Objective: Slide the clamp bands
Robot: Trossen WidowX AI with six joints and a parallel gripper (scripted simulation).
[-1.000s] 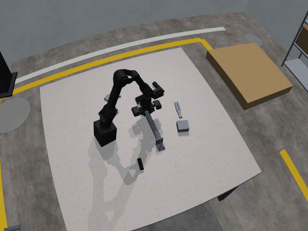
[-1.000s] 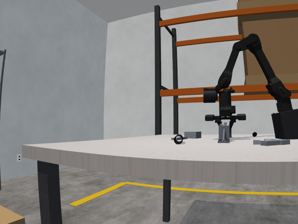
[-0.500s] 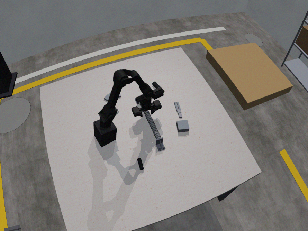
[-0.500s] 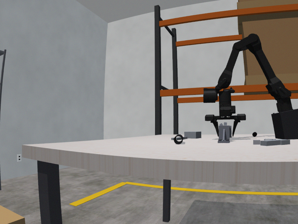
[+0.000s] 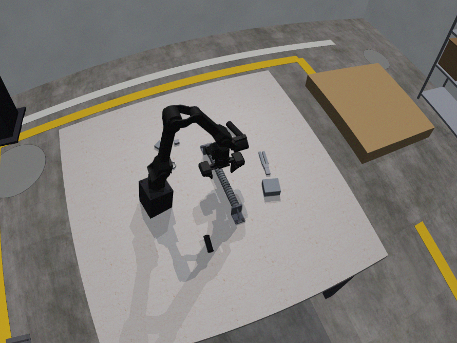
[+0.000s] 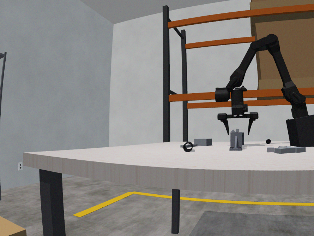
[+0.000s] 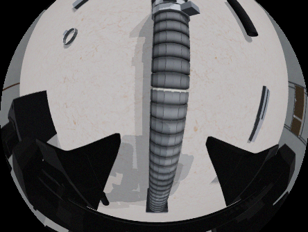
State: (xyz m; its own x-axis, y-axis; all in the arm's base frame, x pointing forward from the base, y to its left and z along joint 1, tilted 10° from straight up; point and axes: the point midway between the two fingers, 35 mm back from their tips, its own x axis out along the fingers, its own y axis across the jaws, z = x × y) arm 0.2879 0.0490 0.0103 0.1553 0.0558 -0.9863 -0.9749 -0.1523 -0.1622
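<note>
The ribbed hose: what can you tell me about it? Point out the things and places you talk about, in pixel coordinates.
The ribbed hose [image 5: 225,185] [image 7: 169,64] is dark grey, looks like rubber or plastic, and has close-set rings and a thin pale line across it. It runs nearly straight over the table to an upright bracket [image 5: 236,211] [image 7: 148,204]. A metallic clamp band [image 7: 170,7] with a blocky tab encircles it. The open hand [image 5: 222,174] [image 6: 238,134] [image 7: 165,140] is above, not gripping it. Its inside is hidden.
</note>
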